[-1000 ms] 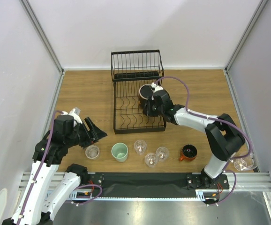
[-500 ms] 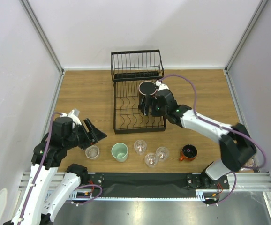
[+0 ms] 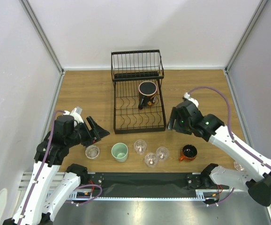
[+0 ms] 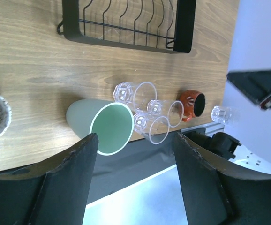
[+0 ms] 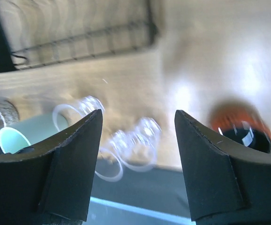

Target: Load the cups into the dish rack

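The black wire dish rack (image 3: 126, 101) stands at the table's back middle. A black mug (image 3: 147, 93) with a light rim sits in it, free of both grippers. In front of the rack stand a mint-green cup (image 3: 119, 152), three clear tumblers (image 3: 151, 159) and a red mug (image 3: 188, 152). Another tumbler (image 3: 92, 151) stands further left. My left gripper (image 3: 95, 131) is open and empty high above the table. My right gripper (image 3: 172, 123) is open and empty, right of the rack's front corner. The left wrist view shows the green cup (image 4: 105, 124) and the tumblers (image 4: 150, 128). The right wrist view is blurred, showing tumblers (image 5: 135, 140) and the red mug (image 5: 241, 124).
One more clear tumbler (image 3: 242, 164) stands at the far right near the front rail. Grey walls close in the table on the left, back and right. A black strip and metal rail (image 3: 145, 180) run along the near edge.
My right gripper let go of the black mug in the rack and drew back to the right and toward the near edge. The left arm barely moved.
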### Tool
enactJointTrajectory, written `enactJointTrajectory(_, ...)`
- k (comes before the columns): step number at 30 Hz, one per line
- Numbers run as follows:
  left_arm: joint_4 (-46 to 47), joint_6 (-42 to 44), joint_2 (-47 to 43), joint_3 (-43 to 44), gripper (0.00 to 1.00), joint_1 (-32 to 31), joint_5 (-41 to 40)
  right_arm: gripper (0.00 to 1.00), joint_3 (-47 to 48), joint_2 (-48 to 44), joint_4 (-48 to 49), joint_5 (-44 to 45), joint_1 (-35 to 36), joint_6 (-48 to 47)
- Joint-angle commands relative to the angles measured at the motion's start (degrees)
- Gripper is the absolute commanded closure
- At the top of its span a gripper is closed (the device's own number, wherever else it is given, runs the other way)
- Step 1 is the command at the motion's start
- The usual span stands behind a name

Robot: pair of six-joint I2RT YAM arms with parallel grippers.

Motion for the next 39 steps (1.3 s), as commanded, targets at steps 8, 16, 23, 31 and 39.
enactJointTrajectory(8, 8.9, -5.7, 4.9, 2.6, 0.33, -2.3, 5.1, 0.32, -5.2, -2.4, -17.3, -2.0, -7.2, 14.0)
enactJointTrajectory(16, 9.6, -8.6, 6.2, 4.5, 0.34, -7.2, 2.9, 0.33, -7.5, 2.9, -17.6, 0.1, -11.4, 17.3)
enactJointTrajectory(23, 9.0, -8.9, 5.4, 3.9, 0.37, -7.8, 2.9, 0.39, -11.1, 5.1, -13.7, -2.6, -11.8, 21.2)
enactJointTrajectory(31, 9.0, -7.8, 7.0, 5.0, 0.41, -7.8, 5.0, 0.48, -13.8, 6.7, -11.0, -1.6, -11.9, 23.8)
enactJointTrajectory(39, 17.3, -10.9, 8.9, 6.2, 0.41, -7.9, 12.6, 0.84, -12.5, -0.6, -10.5, -0.9, -11.4, 21.3)
